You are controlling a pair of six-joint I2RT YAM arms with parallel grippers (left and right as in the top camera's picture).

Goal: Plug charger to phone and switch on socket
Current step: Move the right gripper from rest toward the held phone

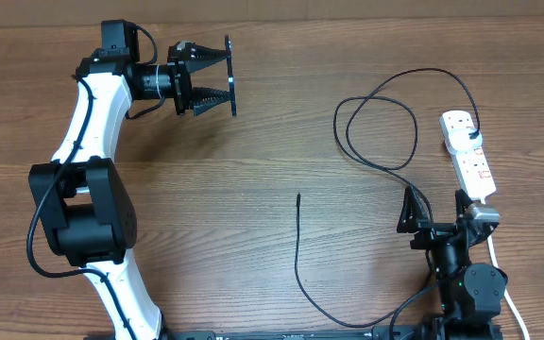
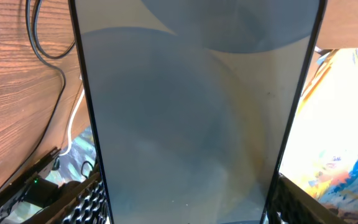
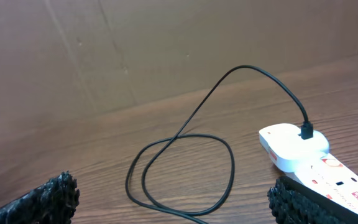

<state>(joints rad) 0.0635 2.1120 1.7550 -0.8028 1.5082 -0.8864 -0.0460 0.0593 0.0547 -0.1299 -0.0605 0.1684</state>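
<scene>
- The socket [image 1: 467,151] lies at the worktop's [image 1: 253,161] right side.
- The charger [image 1: 297,241] is plugged into its far end and loops leftward, free tip mid-worktop.
- The phone [image 1: 231,76] sits far left, in the left claw [image 1: 223,74].

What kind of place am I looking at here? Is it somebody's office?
Most likely a robotics lab workbench rather than an office: a white robot arm and a black robot arm stand at a wooden table, with a white power strip and a black cable laid out for them.

Black charger [image 1: 297,241], white socket [image 1: 470,156], grey-screened phone [image 2: 185,124], brown wood-grain table [image 1: 253,151].
</scene>
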